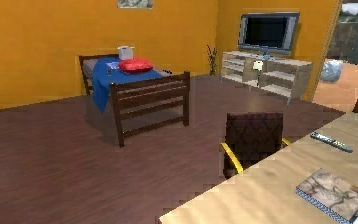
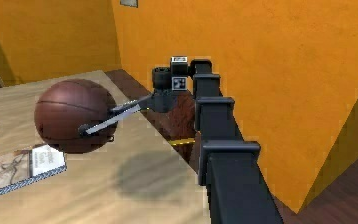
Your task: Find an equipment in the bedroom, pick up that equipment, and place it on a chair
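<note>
Evidently the ball (image 2: pixel 69 108) is right at the far end of the end effector (image 2: pixel 93 125), held between the fingers and clear of the surface (image 2: pixel 137 190). Round, light and probably slippery, it wants a hold across its middle.

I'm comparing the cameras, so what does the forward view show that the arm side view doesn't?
Forward view: a bed, a television, a shelf unit and a remote. Arm side view: a brown ball, the arm and its fingers. Both: the wooden table and the book lying on it, with orange walls behind.
</note>
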Available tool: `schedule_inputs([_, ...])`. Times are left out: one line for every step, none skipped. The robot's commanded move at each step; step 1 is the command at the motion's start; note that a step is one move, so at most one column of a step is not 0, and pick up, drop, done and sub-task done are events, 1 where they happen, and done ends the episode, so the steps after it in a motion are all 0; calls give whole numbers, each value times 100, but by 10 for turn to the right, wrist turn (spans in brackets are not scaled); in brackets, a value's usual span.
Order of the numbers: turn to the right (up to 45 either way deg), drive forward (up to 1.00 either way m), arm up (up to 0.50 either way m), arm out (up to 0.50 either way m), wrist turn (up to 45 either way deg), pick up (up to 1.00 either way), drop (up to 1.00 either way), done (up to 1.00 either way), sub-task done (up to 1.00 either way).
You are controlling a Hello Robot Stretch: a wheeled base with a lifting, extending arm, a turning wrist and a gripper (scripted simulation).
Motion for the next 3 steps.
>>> schedule_inputs([0,0,0,0,-450,0,0,0,0])
schedule_inputs([0,0,0,0,-120,0,0,0,0])
schedule_inputs([0,0,0,-30,0,0,0,0,0])
